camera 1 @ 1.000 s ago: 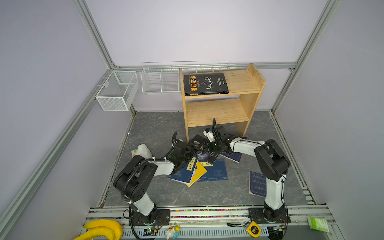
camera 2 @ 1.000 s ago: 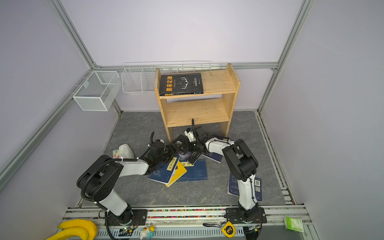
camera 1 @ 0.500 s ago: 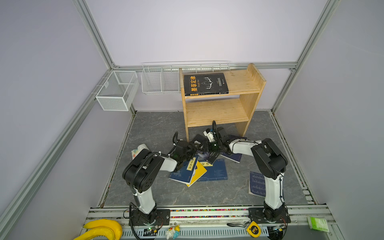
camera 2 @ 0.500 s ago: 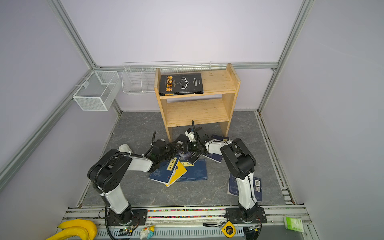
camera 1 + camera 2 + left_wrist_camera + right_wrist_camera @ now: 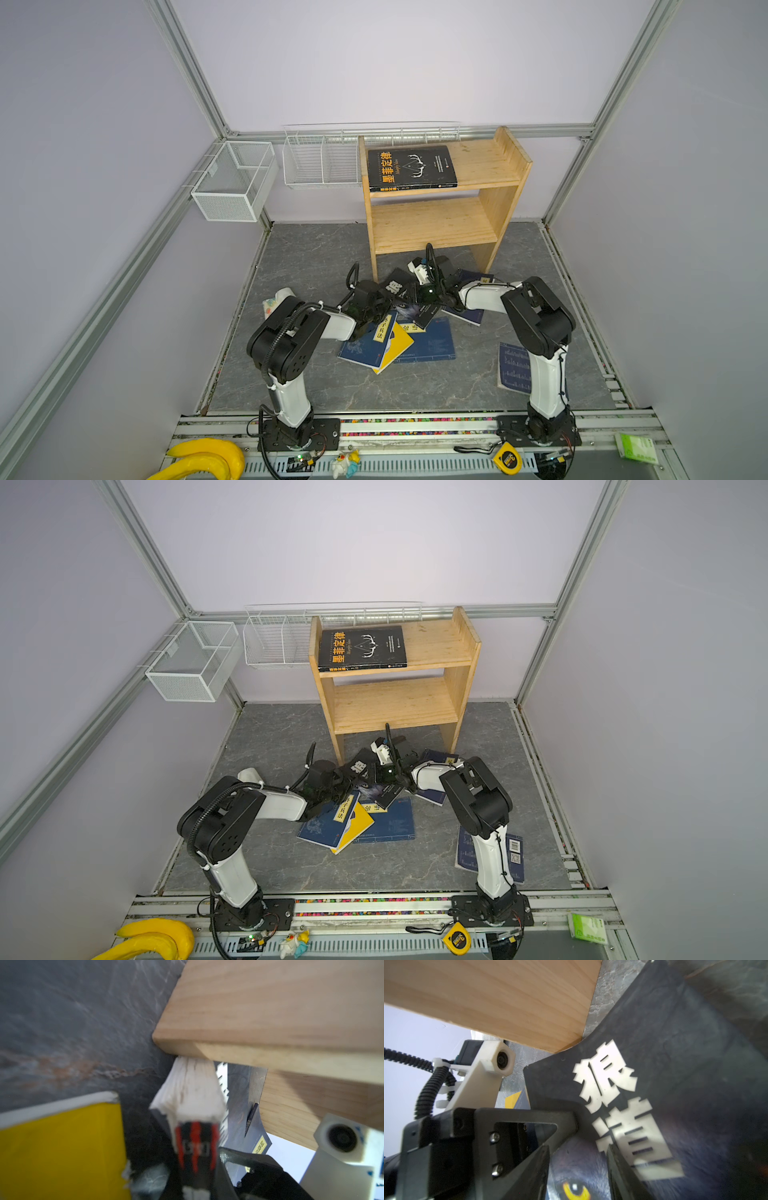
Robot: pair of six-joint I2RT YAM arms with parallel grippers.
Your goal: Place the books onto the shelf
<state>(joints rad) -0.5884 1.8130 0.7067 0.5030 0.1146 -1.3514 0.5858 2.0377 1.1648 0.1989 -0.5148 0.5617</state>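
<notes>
The wolf book [image 5: 675, 1076], black, is down on the tabletop [image 5: 316, 257] at the foot of the shelf [image 5: 432, 224], its cover curling up against the left leg. The left jaws are pinched tight on its edge. The right jaws stand part open over the cover, the wolf's eye showing between them. The left arm [image 5: 291, 332] and right arm [image 5: 536, 316] both reach low and meet right there.

That tabletop is a grey, marble-veined slab. Lilac walls close three sides, with aluminium posts in the corners.

Now the count. One black book [image 5: 411, 168] lies flat on the shelf's upper tier, at the left end. On the tabletop, a first navy book [image 5: 361, 347] lies over the yellow book [image 5: 401, 347] and a second navy book [image 5: 432, 345] lies under both. A third navy book [image 5: 467, 318] is beneath the right arm and a fourth navy book [image 5: 513, 370] by that arm's base. That's two black, one yellow and four navy that I can make out.

Two white baskets hang at the back left, a mesh basket [image 5: 232, 183] and a wire basket [image 5: 320, 162]. On the front rail are two bananas [image 5: 199, 459], one tape measure [image 5: 507, 459] and one green packet [image 5: 636, 446].
</notes>
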